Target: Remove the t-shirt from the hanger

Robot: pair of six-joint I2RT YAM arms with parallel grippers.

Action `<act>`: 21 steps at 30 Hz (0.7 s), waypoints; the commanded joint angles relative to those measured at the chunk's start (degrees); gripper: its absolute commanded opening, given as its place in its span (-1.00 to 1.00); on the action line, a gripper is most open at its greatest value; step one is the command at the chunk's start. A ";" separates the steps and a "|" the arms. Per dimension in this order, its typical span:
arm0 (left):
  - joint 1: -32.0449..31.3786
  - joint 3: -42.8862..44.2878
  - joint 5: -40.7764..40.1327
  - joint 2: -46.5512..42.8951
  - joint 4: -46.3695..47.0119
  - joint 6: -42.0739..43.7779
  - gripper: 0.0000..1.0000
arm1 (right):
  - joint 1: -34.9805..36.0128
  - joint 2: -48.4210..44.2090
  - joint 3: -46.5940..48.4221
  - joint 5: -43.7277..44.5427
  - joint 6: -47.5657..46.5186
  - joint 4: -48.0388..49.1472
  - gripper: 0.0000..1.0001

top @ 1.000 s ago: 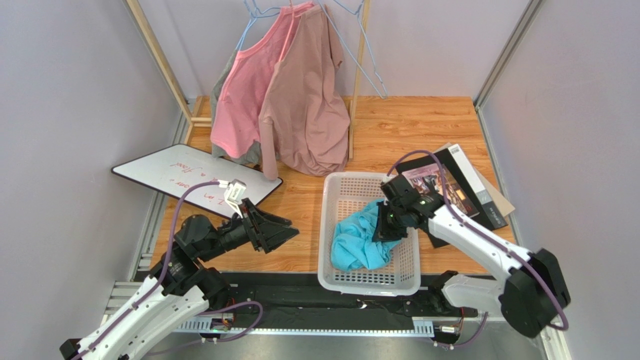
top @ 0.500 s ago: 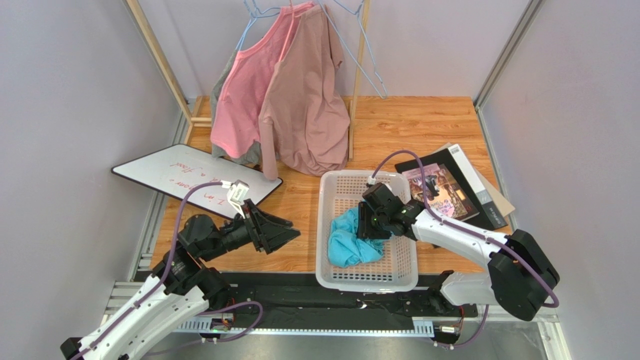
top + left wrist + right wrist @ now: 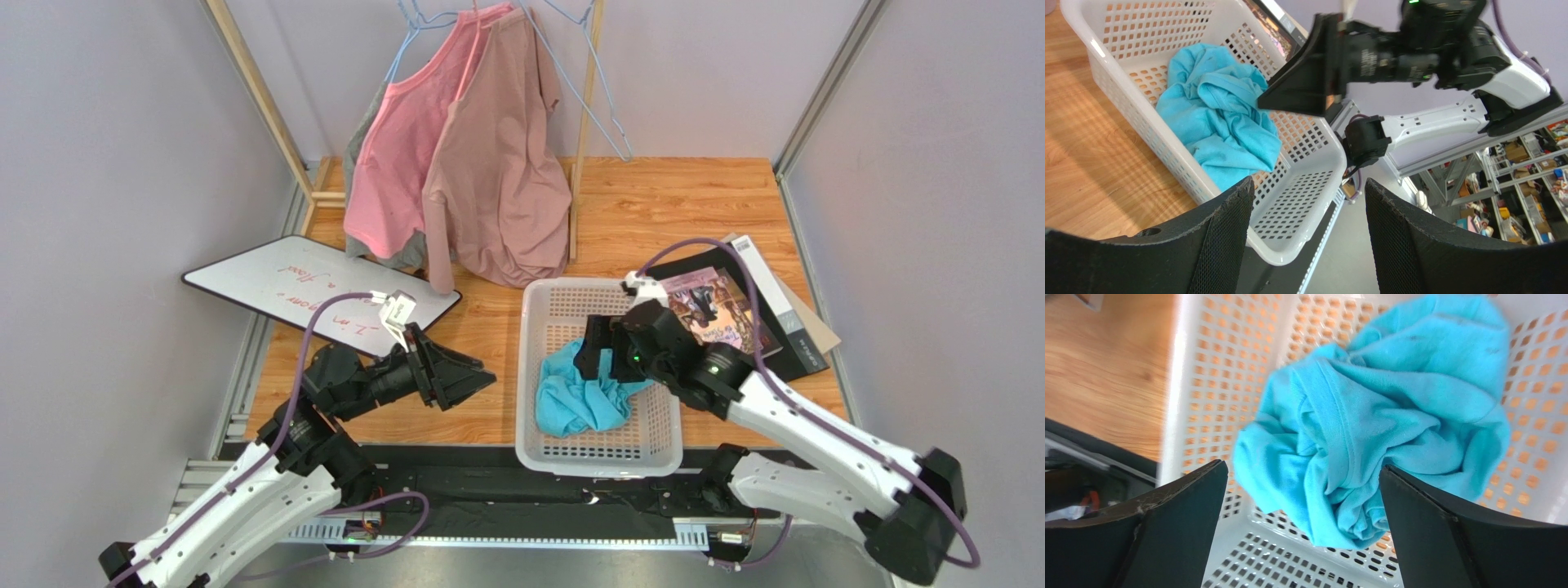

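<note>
Ok, left side first: whiteboard (image 3: 294, 288) on the desk (image 3: 662, 208). Left pincer (image 3: 476, 377) hangs high over bare wood, aimed at the basket (image 3: 601, 459). Its wrist view shows the jaws spread wide with nothing between them and nothing touched.

Back centre: salmon-pink shirt (image 3: 399, 159) and brownish-pink shirt (image 3: 503, 184) hang on the rack. The hanger (image 3: 613, 129), thin light-blue wire, hangs bare just right of them.

The t-shirt (image 3: 577, 392) is a crumpled teal heap inside the white basket, well apart from the hanger. Task looks essentially done.

Right pincer (image 3: 589, 349) hovers over the heap inside the basket's footprint. Its jaws are fully apart with no cloth pinched. Can't tell if a finger brushes the fabric.

Books (image 3: 736, 306) lie right of the basket.

Likely step is clearing out after the drop. Best done by lifting the right pincer straight up with jaws wide. That way no fold snags and the basket wall isn't nudged.
</note>
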 commanded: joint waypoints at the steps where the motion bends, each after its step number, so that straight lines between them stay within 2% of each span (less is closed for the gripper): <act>1: -0.17 1.12 1.23 2.26 3.64 -0.15 0.43 | 0.33 -10.28 -2.06 3.55 -0.96 1.84 1.00; 5: -0.17 0.77 1.67 2.97 4.87 -0.68 0.43 | 0.33 -18.20 -7.42 2.59 0.09 8.06 1.00; 12: -0.17 -0.37 1.58 3.05 5.84 -1.21 0.43 | 0.33 -29.80 -17.70 1.09 7.38 16.43 1.00; 17: -0.17 -1.34 0.79 3.76 6.01 -1.38 0.43 | 0.33 -47.54 -31.58 -2.59 13.37 28.28 1.00; 21: -0.17 -1.95 1.06 4.11 6.54 -1.73 0.43 | 0.42 -60.73 -34.33 -0.59 13.46 25.15 1.00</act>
